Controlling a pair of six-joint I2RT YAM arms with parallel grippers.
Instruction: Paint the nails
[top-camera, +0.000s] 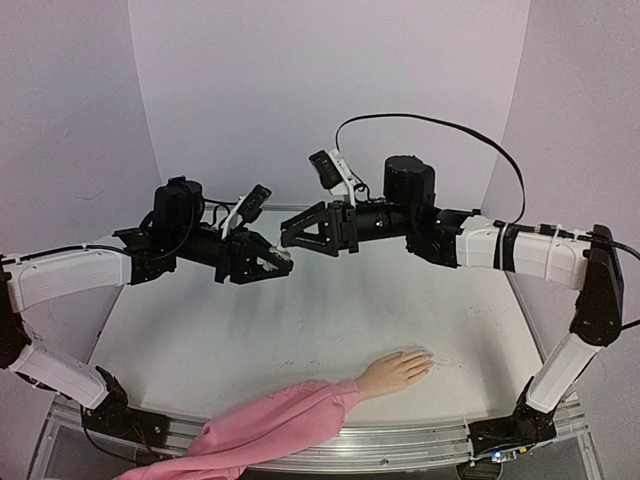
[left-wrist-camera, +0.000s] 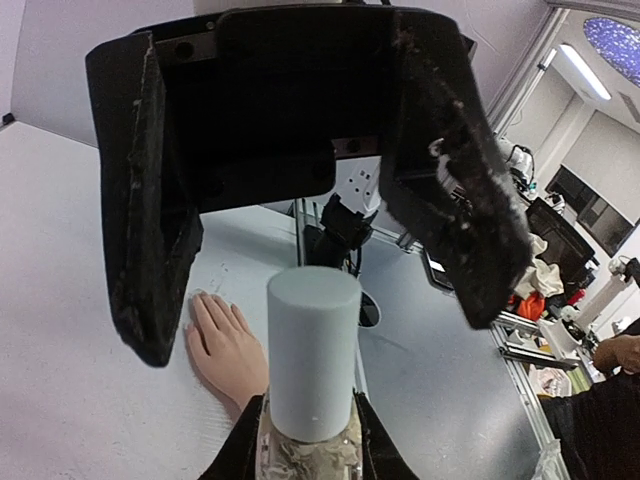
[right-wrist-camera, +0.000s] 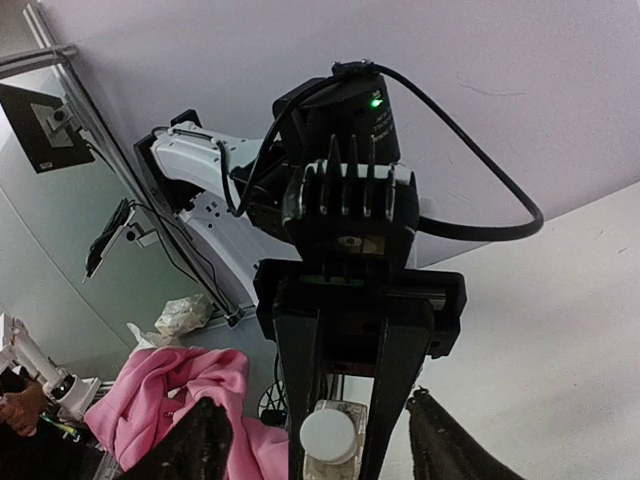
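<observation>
Nails (top-camera: 424, 357) on one mannequin hand (top-camera: 395, 372), left pincer (top-camera: 283, 263) clamped on one bottle (right-wrist-camera: 330, 440), right pincer (top-camera: 290, 237) open, empty

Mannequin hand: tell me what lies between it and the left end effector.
Nothing; in the top view, only bare table separates left end effector and mannequin hand.

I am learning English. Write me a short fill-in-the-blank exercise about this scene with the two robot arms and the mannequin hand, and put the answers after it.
1. The left claw grips a small bottle by its body, so its ___ points toward the right claw.
2. The right claw's fingers are ___, not touching the bottle.
3. The mannequin hand lies on the table, in a ___ sleeve.

Answers: cap; open; pink
</observation>
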